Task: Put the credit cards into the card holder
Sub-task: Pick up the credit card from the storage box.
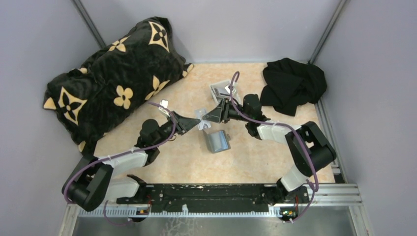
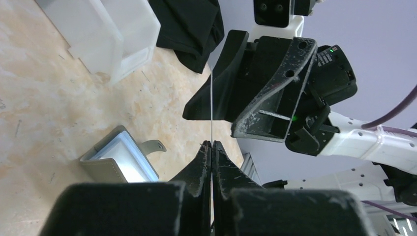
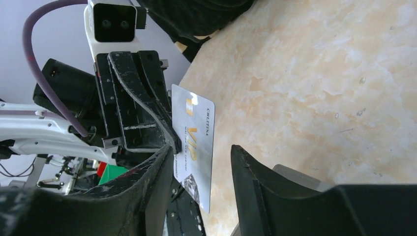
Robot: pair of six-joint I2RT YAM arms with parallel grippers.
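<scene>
A: Your left claw (image 2: 211,145) is pinched tight on one card (image 3: 195,142), holding it by a long edge in the air above the table (image 1: 172,162). Your right claw (image 3: 199,162) is spread wide and grips nothing, with one finger on either side of that card

B: Agreed, and mind the angle. The card's long axis runs crosswise to the line your right jaws close along. The right wrist view shows the printed face, gold lettering and all, turned partly toward the lens. So I judge the card sits skewed to those jaws rather than flat between them. It also lies closer to one finger than the other

A: The left wrist view gives you what that one cannot: the card edge-on, a thin line rising from your pinched tips past the right claw's fingers. It also shows the card holder (image 2: 123,160) lying on the table below, pale inner panel up, apart from the white tray (image 2: 105,34)

B: From above, the holder lies just on the base side of where the claws meet, between your arms and a touch toward the right one. Whether a right finger touches the card, I cannot tell. I would square those jaws to the card's face before you close
</scene>
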